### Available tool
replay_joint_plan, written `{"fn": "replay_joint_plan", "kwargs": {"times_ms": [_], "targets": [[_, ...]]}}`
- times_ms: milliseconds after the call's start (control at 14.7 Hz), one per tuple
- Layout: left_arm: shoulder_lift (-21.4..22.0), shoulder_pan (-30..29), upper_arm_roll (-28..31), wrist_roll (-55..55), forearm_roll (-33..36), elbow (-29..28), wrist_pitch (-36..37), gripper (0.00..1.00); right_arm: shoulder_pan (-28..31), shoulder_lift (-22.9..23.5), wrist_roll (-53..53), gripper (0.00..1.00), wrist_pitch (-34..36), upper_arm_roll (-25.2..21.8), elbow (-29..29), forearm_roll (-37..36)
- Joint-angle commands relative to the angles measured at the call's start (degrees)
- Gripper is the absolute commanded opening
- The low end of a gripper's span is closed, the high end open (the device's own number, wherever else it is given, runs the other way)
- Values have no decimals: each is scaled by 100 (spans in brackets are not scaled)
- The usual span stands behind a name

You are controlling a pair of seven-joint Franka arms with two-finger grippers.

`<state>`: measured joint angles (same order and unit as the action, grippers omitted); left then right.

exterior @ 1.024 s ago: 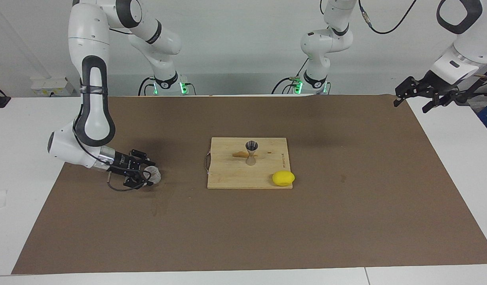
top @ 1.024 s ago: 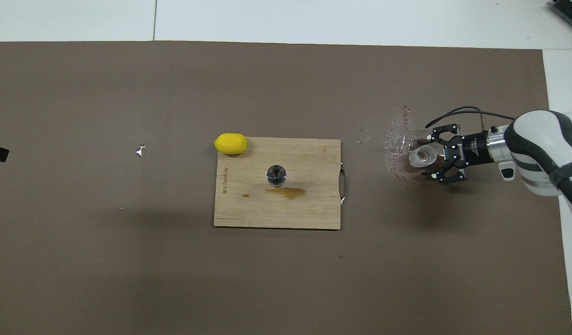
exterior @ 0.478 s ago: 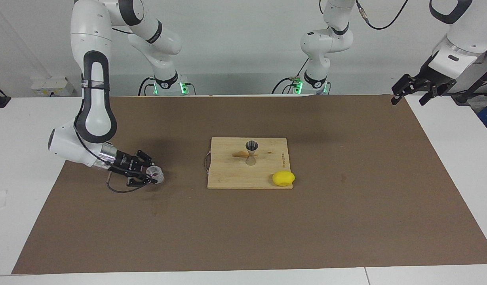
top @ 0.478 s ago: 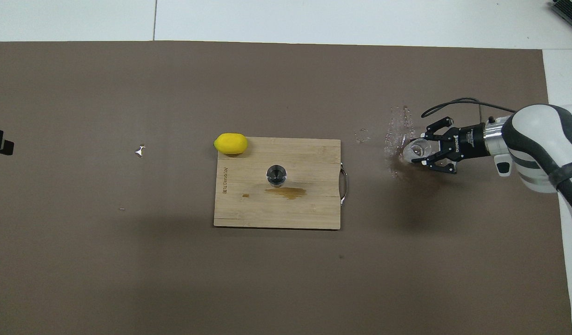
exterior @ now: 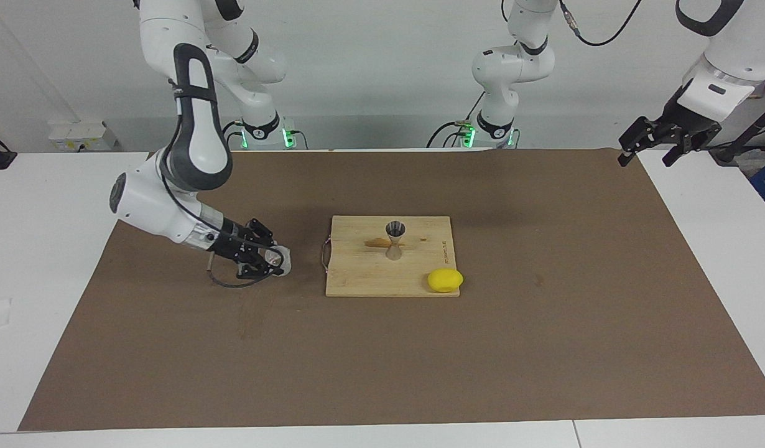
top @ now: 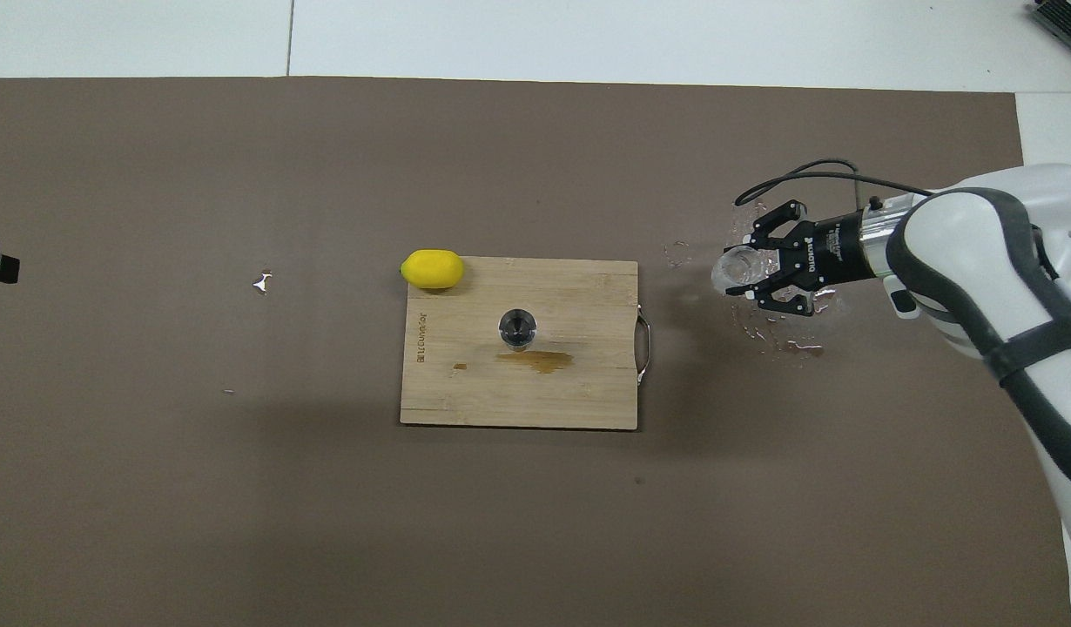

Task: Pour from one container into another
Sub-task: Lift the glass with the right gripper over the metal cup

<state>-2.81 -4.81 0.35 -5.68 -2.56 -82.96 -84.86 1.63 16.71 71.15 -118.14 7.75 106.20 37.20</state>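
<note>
Right gripper [exterior: 277, 261] is closed on the glass cup [exterior: 282, 261] beside the cutting board [exterior: 364, 274], where the jigger [exterior: 394, 239] stands upright. Left gripper [exterior: 650, 148] waits open over the table's [exterior: 544, 348] corner.

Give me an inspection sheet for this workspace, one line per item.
Surface: brown mat, wet splashes under the right gripper.
Job's things: glass cup in the right gripper; jigger upright on the cutting board.
Clutter: lemon at the board's edge; brown stain beside the jigger.
Grippers: right shut on the cup; left gripper open, waiting off the mat.
Cables: black loop at the right gripper.
Surroundings: white wall; two more robot arms at the back, blue crate at the right edge.
</note>
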Motion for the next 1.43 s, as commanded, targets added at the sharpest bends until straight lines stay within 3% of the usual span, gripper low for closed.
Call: {"fn": "replay_joint_plan", "kwargs": {"times_ms": [0, 273, 546, 682, 955, 1365], "targets": [[193, 85, 27, 410, 124, -159, -101, 100, -451, -36, 136, 0, -104, -10, -196, -415], [202, 112, 0, 699, 150, -142, 82, 100, -926, -19, 284, 0, -113, -19, -468, -590], [341, 103, -17, 735, 256, -141, 356, 100, -1401, 95, 1663, 0, -139, 16, -943, -1635], [369, 103, -9, 709, 256, -186, 364, 100, -1752, 140, 1884, 0, -139, -19, -996, -1777], [421, 111, -9, 656, 256, -300, 259, 100, -2017, 280, 2500, 0, -52, -10, -1391, -2208], [580, 516, -53, 718, 247, -687, -180, 100, -2439, 254, 2641, 0, 177, -10, -1392, -3164]]}}
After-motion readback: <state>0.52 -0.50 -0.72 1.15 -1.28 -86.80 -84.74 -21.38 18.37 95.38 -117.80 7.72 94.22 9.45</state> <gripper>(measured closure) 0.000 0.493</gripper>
